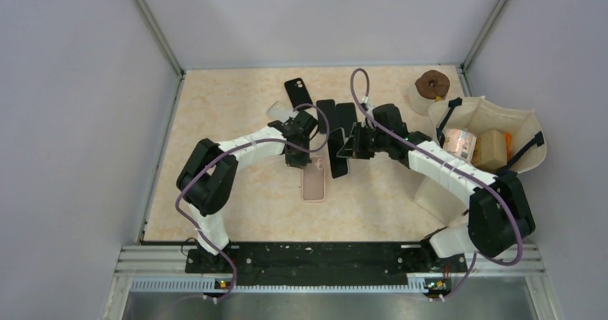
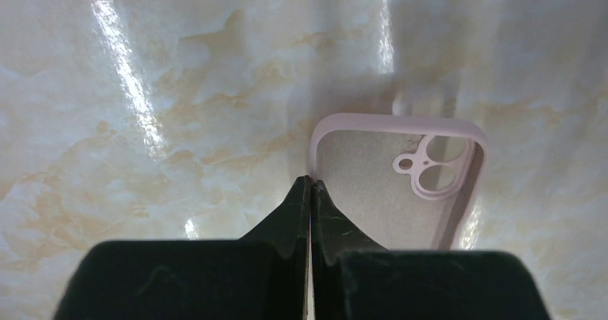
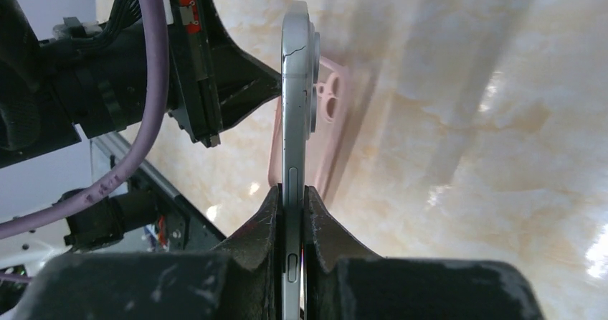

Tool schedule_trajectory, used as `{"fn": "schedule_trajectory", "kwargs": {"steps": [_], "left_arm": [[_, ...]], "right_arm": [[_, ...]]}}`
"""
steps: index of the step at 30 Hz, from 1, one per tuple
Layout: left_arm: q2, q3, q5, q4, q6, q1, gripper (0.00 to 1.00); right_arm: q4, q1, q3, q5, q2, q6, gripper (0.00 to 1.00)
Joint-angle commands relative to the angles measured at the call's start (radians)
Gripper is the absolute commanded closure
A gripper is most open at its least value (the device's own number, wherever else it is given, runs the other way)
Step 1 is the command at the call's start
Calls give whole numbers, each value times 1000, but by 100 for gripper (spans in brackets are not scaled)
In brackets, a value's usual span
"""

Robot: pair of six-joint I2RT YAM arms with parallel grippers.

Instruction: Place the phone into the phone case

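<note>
1. The right gripper (image 3: 290,191) is clamped across the flat faces of the phone (image 3: 296,119). It holds the phone tilted above the table (image 1: 236,212), just beside the case (image 2: 358,191).
2. The case lies open side up. The left gripper (image 2: 310,182) has its jaws together right on the case's side wall and seems to pinch that wall.
3. The phone is at a slant to the case, so it probably has to be laid flat first. If it goes in tilted, a corner could catch the rim and flip or shove the case.
4. The grip covers only a small part of the phone, so pressing down could make the phone pivot or slip.
5. The left gripper sits at the rim near the camera hole, and the phone or the right fingers could strike it.
6. The two grippers are close together. The table is open on the near side of the case, while the bag (image 1: 527,130) stands well apart on the right.
</note>
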Motion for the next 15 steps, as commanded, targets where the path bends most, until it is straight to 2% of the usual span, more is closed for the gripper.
{"fn": "schedule_trajectory", "kwargs": {"steps": [1,3,8,11,15], "left_arm": [[-93,-23,62,-10,110,5,100],[-87,-28,69,-14,91,5,98],[-106,-56,66,-12,-4,6,72],[-151,-85,41,-10,-51,17,64],[-220,-157,37,-1,-93,51,67]], "right_arm": [[148,46,10,-83,11,56,100],[203,55,-25,-86,17,108,100],[330,60,-129,-56,4,222,100],[384,72,-175,-29,-8,265,100],[418,122,-207,26,-6,309,100]]}}
